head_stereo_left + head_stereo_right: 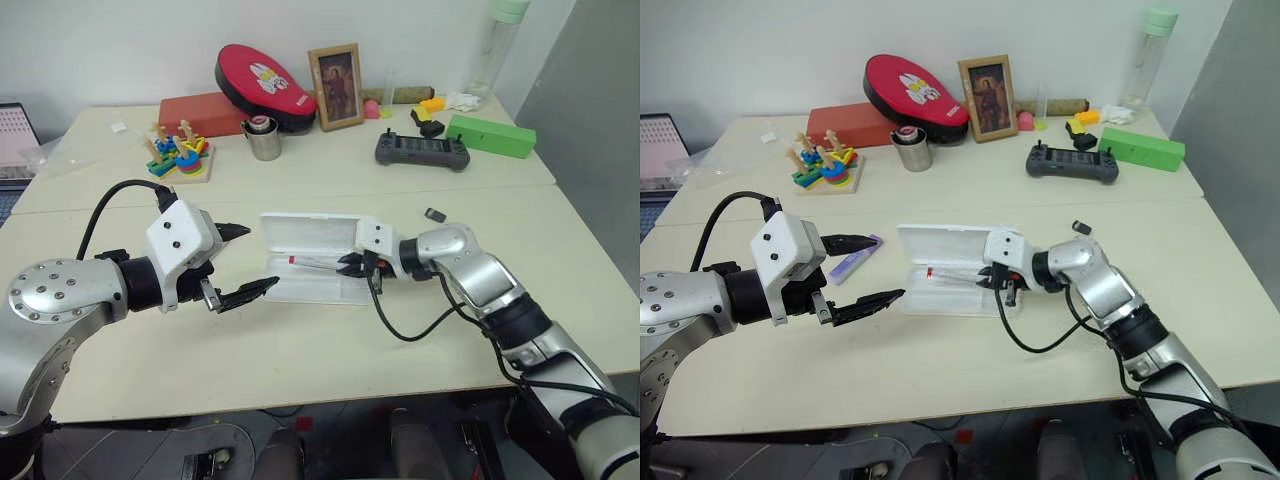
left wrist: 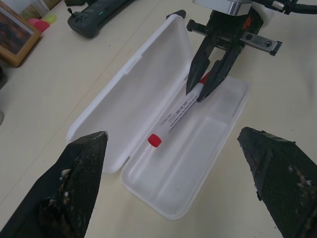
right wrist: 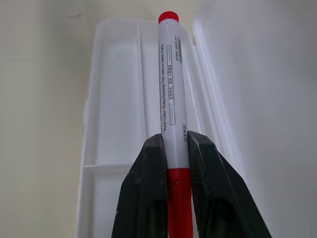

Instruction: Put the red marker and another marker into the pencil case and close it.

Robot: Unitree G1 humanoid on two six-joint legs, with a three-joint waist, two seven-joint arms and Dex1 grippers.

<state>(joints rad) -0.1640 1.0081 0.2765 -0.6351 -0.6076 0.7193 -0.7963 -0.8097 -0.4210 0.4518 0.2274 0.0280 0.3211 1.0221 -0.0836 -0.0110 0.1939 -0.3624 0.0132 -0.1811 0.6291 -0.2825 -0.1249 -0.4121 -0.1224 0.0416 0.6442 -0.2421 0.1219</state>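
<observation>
Red marker [image 3: 172, 89] is clamped by the right pincer [image 2: 207, 84] just over the open pencil case [image 2: 208, 163] tray, so it's prob best lowered flat w/ the barrel lined up lengthwise before being let go; left pincer [image 1: 243, 262] is held wide open nearby, purple marker [image 1: 854, 262] left on the counter [image 1: 480, 330].

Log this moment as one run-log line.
right end effector: shut on red marker over open pencil case | left end effector: open, empty | purple marker: on table
</observation>
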